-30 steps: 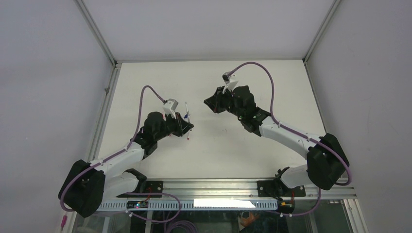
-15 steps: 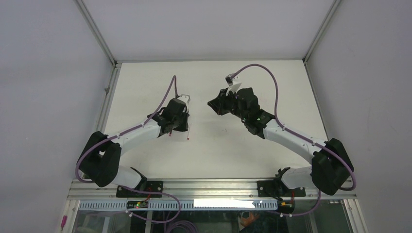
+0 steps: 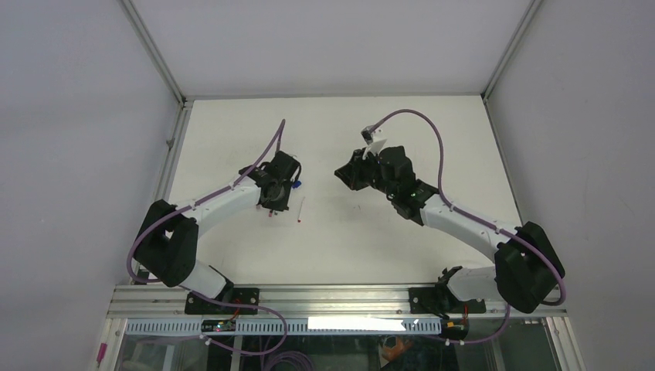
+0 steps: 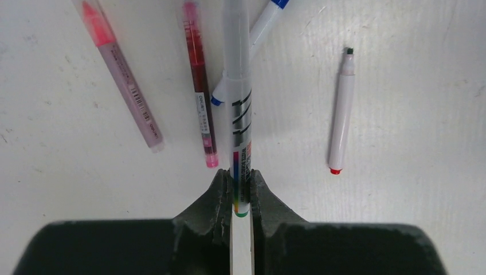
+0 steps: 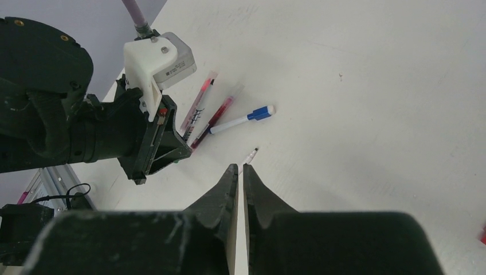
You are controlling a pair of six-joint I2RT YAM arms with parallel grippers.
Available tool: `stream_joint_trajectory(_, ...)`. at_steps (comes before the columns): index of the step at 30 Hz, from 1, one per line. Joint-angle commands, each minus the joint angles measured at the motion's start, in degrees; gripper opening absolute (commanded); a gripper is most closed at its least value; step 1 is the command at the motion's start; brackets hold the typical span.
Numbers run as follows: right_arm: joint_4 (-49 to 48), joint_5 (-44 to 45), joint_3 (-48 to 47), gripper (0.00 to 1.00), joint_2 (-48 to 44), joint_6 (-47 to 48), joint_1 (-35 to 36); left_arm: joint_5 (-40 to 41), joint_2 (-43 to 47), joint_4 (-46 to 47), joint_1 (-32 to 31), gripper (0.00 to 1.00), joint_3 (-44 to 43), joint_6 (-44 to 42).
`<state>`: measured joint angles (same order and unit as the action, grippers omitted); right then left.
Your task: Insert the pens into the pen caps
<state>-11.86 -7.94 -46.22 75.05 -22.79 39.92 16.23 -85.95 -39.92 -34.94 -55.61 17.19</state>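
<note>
Left gripper (image 4: 236,183) is clamped on a white-grey pen (image 4: 238,86), gripped just above its green-tipped end, with the barrel sticking straight out from the fingers over the other pens. The outer part of that barrel looks greyer and slightly wider; whether that is a cap cannot be told. Four more pens are laid on the table (image 3: 347,247) below it. In the left wrist view a dark red pen (image 4: 199,86) is seen just left of the held one, and a pale pink pen (image 4: 123,80) further left, angled and apart from it. A blue-capped pen (image 4: 252,40) is passed under the held barrel on a diagonal, with its blue cap (image 5: 261,112) seated on one end and a small blue tip at the other. A red-ended white pen (image 4: 341,114) is placed well to the right, alone, dark nib pointing away. In the top view the cluster is found left of table centre, mostly hidden under the left gripper (image 3: 282,182). Right gripper (image 5: 240,172) is held right of centre, apart from the left one and aimed toward it; its fingers are drawn almost together with only a thin slit showing, and nothing is gripped between them
</note>
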Motion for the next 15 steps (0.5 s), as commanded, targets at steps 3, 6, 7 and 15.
stream_joint_trajectory(3,-3.86,-1.99,2.20,0.09,-4.03,-0.10,-0.88,-3.49,0.62,0.07,3.88,0.00,1.79,0.26)
stream_joint_trajectory(6,-3.94,-2.45,2.80,0.09,-4.63,-0.45,-0.99,-4.41,1.02,1.07,5.22,0.00,2.41,-0.18)
stream_joint_trajectory(7,-4.04,-2.58,3.00,0.09,-4.76,-0.56,-0.99,-5.13,1.11,1.57,5.65,0.00,2.68,-0.44)
stream_joint_trajectory(15,-4.58,-3.26,3.67,0.10,-5.59,-0.66,-1.39,-10.28,-0.24,3.08,8.11,0.00,2.20,-1.48)
